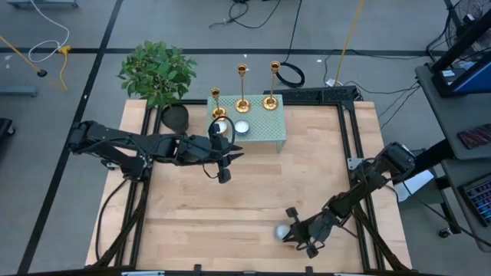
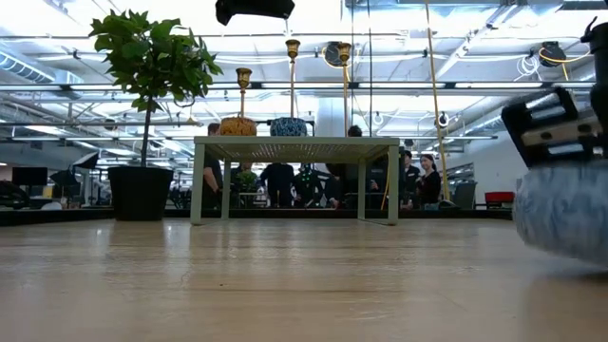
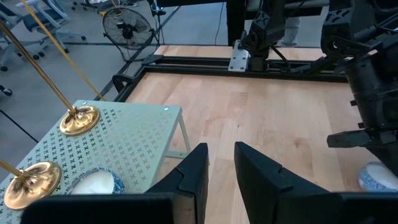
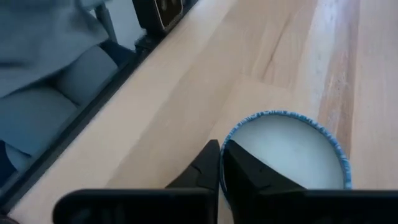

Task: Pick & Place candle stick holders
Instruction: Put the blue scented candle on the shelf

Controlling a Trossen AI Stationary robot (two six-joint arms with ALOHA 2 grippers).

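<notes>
Three gold candle stick holders of differing heights stand upright on their round bases on a small green perforated table at the far middle. They also show in the low view, and two bases show in the left wrist view. A white tealight in a blue-patterned cup sits on the same table. My left gripper is open and empty, hovering by the green table's near left corner. My right gripper, near the table's near right, is shut on a second tealight. My right gripper holds the tealight cup by its blue-edged rim. One finger is outside the cup wall and one is over the white inside. Whether the cup rests on the wood or is lifted, I cannot tell.
A potted green plant stands at the far left corner, beside the green table. A black frame rail borders the wooden table top. People stand in the room behind the table.
</notes>
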